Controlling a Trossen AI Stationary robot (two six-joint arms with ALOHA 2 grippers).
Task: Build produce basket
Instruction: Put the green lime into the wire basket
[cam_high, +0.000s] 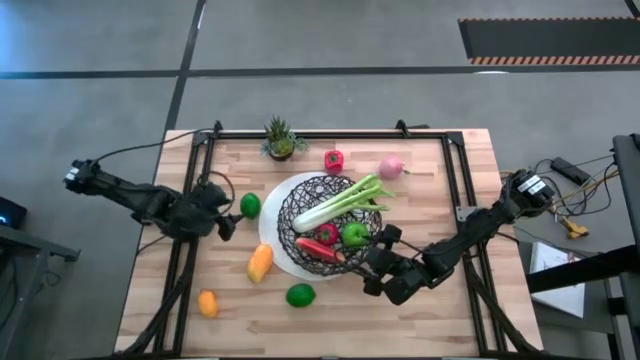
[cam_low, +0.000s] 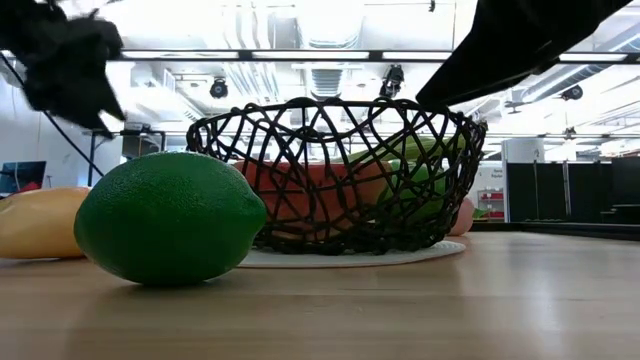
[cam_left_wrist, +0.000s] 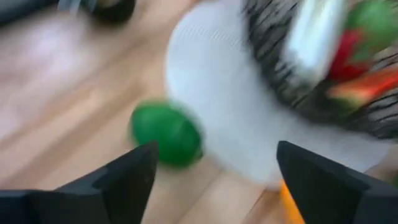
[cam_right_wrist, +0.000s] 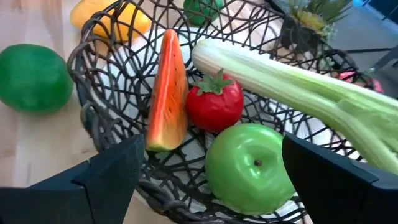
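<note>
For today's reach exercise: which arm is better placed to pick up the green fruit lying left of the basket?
Left. The left gripper is open beside that green fruit, which shows just past its fingers. The right gripper sits across the basket.

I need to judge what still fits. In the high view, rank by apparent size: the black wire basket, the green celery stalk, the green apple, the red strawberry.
1. Black wire-mesh basket
2. Long green celery stalk
3. Round green apple
4. Red strawberry

Green lime (cam_low: 168, 218) close up, beside the filled wire basket (cam_low: 335, 175).
</note>
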